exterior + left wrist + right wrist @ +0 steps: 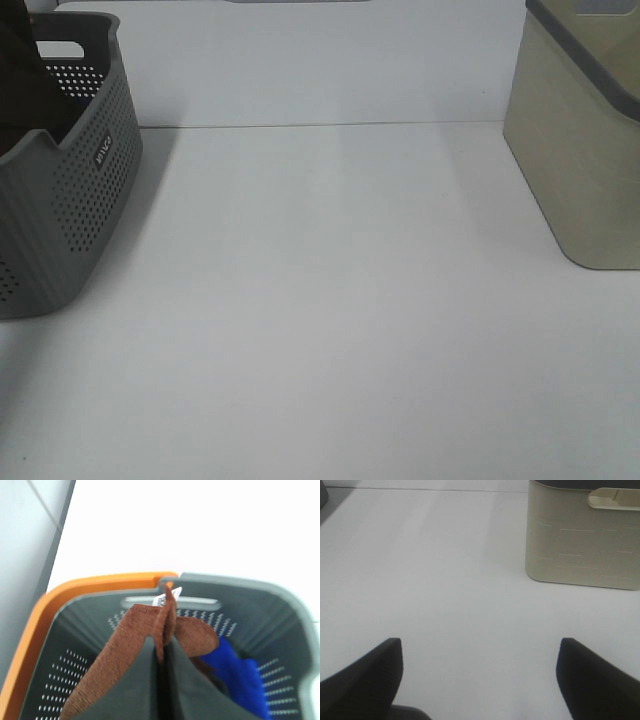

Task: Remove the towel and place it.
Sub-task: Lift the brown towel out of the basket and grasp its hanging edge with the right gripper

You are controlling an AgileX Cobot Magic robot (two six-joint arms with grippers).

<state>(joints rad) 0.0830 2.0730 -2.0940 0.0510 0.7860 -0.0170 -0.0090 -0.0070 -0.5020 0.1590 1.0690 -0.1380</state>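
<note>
Clearly pinched in the left gripper (161, 651), the towel (134, 626) peaks beyond it, white label (161, 599) illegible; right gripper (480, 647) spread.

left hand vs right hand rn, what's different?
1. The left hand is shut, pinching a fold of the towel; the right hand is open and holds nothing.
2. The left hand is at the grey basket, which also holds blue cloth; the right hand is over bare white table, facing the beige bin.
Shared: both are dark-coloured.
</note>
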